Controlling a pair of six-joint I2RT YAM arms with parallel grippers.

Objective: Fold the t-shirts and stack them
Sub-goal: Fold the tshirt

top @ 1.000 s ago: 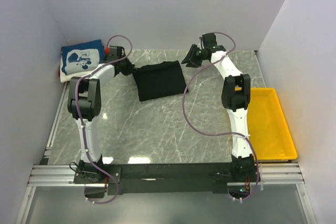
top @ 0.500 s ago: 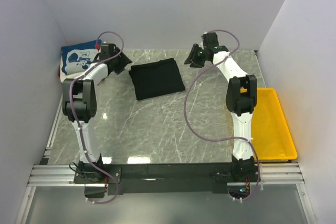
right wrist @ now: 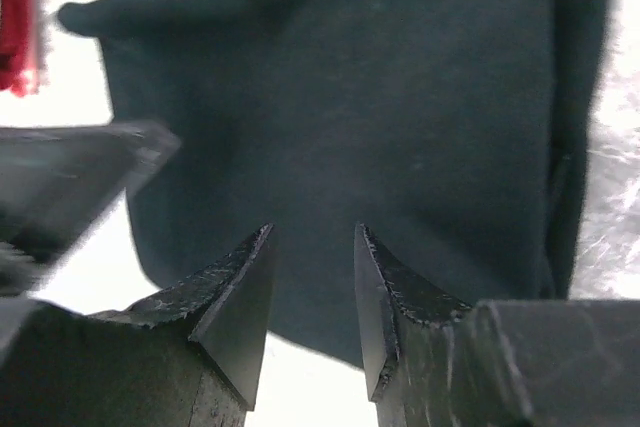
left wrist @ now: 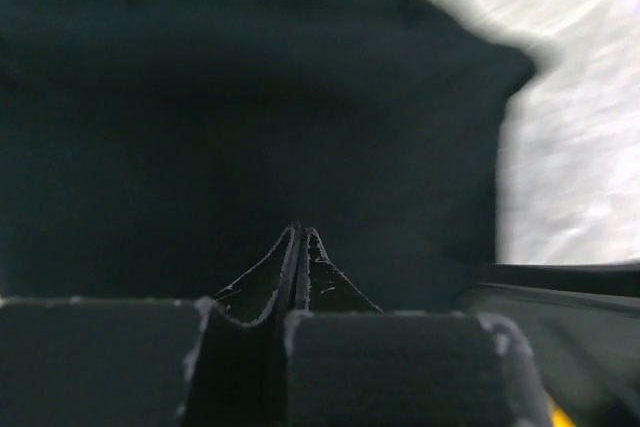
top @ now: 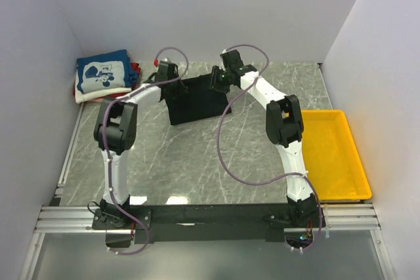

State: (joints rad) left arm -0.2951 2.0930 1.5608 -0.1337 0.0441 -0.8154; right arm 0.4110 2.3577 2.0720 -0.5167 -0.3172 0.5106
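Folded black cloth t-shirt (top: 197, 104) lies on the far side of the grey marble surface (top: 197, 162), well apart from the blue-topped folded t-shirt stack (top: 102, 75). Left gripper (left wrist: 298, 235) is closed with no cloth visible between the fingers. Right gripper (right wrist: 312, 235) is parted above the cloth. We'd pinch the 2 far corners through all layers and lift level.

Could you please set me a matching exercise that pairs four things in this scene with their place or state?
Things:
1. black t-shirt
2. blue t-shirt
3. yellow tray
4. left gripper

Places or states:
A. fingers shut together
B. at the right edge
C. far left corner
D. folded, far middle

Pairs: 1-D, 2-C, 3-B, 4-A.
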